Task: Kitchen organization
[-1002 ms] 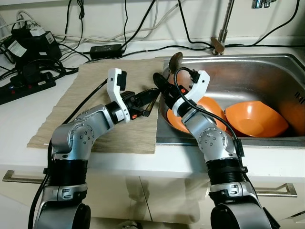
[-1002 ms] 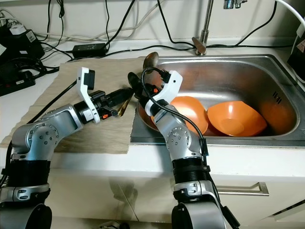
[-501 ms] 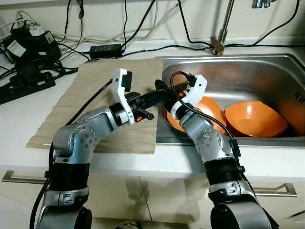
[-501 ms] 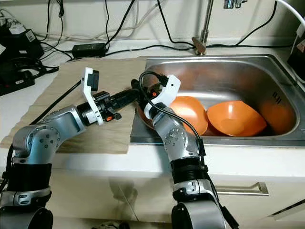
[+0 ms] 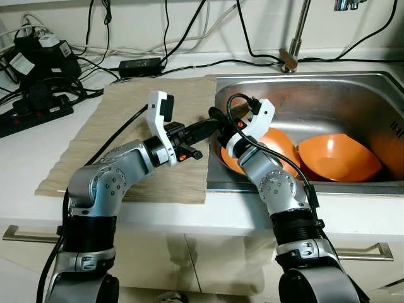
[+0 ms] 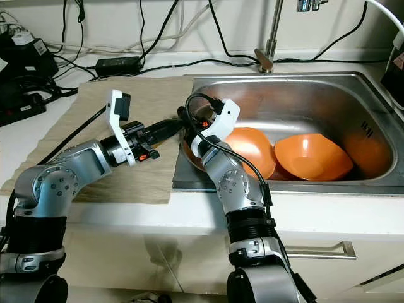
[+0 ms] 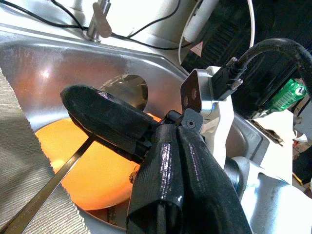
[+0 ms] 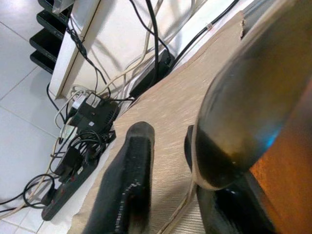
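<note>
Landmark: rectangular stainless-steel sink (image 5: 353,88) sunk into the white worktop (image 5: 25,158).

Both tools are meeting right at the sink's left rim. The left tool (image 5: 211,126) is reaching from over the beige woven mat (image 5: 126,132), which is lying on the worktop flush against that rim, and its black fingertips are sitting just past the mat's edge. In the left wrist view its fingers (image 7: 180,180) are lying pressed together; whether anything is pinched between them cannot be told.

The right tool (image 6: 189,123) is coming up from inside the sink, over the nearest of two orange plastic bowls (image 5: 281,142), and is pointing toward the mat. Its fingers (image 8: 126,180) are standing a little apart in the right wrist view, with a metal spoon (image 8: 243,102) lying against one of them, bowl end toward the camera; a firm grip cannot be confirmed. The spoon's thin handle (image 7: 44,192) is crossing the sink's left rim, from above the orange bowl onto the mat's edge.

The second orange bowl (image 5: 338,158) is lying tilted in the sink's middle, touching the first. The sink's back wall and far right side are offering bare steel. Behind the mat, black cables and a power strip (image 5: 35,113) are crowding the worktop's rear edge. A chrome tap base (image 5: 290,60) is standing behind the sink.
</note>
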